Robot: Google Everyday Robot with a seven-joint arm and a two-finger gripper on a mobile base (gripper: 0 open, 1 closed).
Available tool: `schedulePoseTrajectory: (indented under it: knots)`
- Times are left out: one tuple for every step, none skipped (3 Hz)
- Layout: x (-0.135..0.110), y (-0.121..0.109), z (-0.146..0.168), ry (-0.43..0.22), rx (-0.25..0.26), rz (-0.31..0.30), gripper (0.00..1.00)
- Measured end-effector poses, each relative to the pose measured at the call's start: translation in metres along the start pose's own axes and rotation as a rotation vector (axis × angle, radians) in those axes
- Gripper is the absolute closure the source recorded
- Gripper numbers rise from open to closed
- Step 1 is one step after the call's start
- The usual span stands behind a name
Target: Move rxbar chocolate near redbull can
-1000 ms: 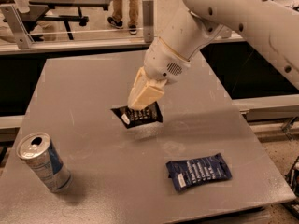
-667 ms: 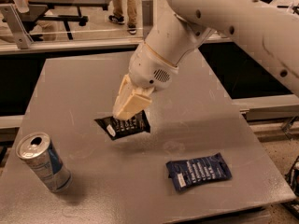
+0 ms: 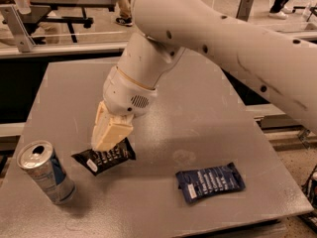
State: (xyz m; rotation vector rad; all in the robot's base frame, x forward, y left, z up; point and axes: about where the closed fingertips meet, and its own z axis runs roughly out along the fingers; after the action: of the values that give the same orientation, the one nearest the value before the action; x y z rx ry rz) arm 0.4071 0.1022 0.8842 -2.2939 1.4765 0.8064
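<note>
The rxbar chocolate (image 3: pixel 105 158), a small black wrapper with white text, is at the left front of the grey table (image 3: pixel 208 113). My gripper (image 3: pixel 105 144) reaches down onto its upper edge and is opening to release it. The redbull can (image 3: pixel 45 172), silver and blue with a pull-tab top, stands upright just left of the bar, a short gap between them. My large white arm crosses the view from the upper right.
A larger dark blue wrapper (image 3: pixel 210 182) lies flat at the front right of the table. The table's front edge is close below the can and wrappers. Benches and railings stand behind the table.
My gripper has carried the black bar left and toward the front, from the table's middle to a spot close beside the can. The can and blue wrapper have not moved.
</note>
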Motion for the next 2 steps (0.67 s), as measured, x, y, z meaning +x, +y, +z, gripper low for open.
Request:
schedulePoseTrajectory:
  knots:
    - [-0.0018, -0.0041, 0.0114, 0.011, -0.022, -0.031, 0.52]
    - [-0.0039, -0.004, 0.0125, 0.013, -0.021, -0.036, 0.22]
